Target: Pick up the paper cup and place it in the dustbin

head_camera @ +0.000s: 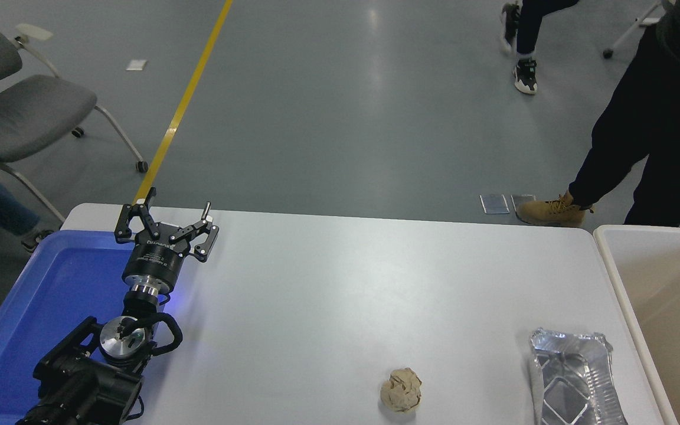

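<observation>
The paper cup does not show anywhere in the head view. The dustbin [617,277], a large beige bin with a thick off-white rim, stands at the table's right edge and is cut off by the picture; the part of its inside that shows holds nothing. My left gripper [178,206] is open and empty, parked at the left over the table's far edge beside the blue tray. My right arm and gripper are out of view.
A blue tray [51,307] lies at the left under my left arm. A crumpled brown paper ball [401,390] and a crinkled foil tray [576,378] lie near the front. A person's legs [641,136] stand beyond the far right corner. A grey chair [21,112] stands far left.
</observation>
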Tool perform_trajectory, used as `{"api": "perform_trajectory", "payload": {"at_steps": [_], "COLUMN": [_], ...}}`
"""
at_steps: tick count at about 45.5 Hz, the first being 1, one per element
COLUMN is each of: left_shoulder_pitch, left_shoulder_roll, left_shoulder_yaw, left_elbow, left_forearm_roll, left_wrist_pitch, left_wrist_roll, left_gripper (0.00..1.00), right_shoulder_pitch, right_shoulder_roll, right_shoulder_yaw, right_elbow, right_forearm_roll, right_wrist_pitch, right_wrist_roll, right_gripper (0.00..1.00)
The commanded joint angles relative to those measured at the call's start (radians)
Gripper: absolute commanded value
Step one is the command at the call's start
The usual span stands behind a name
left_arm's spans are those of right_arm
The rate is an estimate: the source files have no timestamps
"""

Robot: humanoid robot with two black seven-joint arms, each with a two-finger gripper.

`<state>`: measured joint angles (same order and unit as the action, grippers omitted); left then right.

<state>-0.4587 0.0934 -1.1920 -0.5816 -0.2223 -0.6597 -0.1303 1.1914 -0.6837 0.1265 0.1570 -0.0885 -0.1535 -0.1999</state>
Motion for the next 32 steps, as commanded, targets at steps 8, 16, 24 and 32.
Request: {"api": "perform_trajectory", "payload": {"at_steps": [8, 16, 24, 32], "left_shoulder_pitch": [0.0, 0.0, 0.0, 0.0], "left_shoulder_roll": [0.0, 0.0, 0.0, 0.0], "left_shoulder_yaw": [0.0, 0.0, 0.0, 0.0], "left_elbow": [0.0, 0.0, 0.0, 0.0], "left_forearm_roll": [0.0, 0.0, 0.0, 0.0], "left_wrist_pitch": [0.0, 0.002, 0.002, 0.0], "left_wrist_roll": [0.0, 0.0, 0.0, 0.0], "left_gripper": [0.99, 0.99, 0.99, 0.99], "right_shoulder_pitch": [-0.372, -0.424, -0.461, -0.496], "right_shoulder_roll": [0.111, 0.159, 0.182, 0.21], "right_shoulder_yaw": [0.38, 0.458, 0.535, 0.555], "right_elbow": [-0.102, -0.102, -0.102, -0.102], "right_forearm_roll": [0.243, 0.313, 0.32, 0.32], "right_wrist_pitch": [-0.001, -0.001, 0.003, 0.006], "right_wrist_roll": [0.0, 0.0, 0.005, 0.01], "right_gripper": [0.0, 0.0, 0.0, 0.0]}}
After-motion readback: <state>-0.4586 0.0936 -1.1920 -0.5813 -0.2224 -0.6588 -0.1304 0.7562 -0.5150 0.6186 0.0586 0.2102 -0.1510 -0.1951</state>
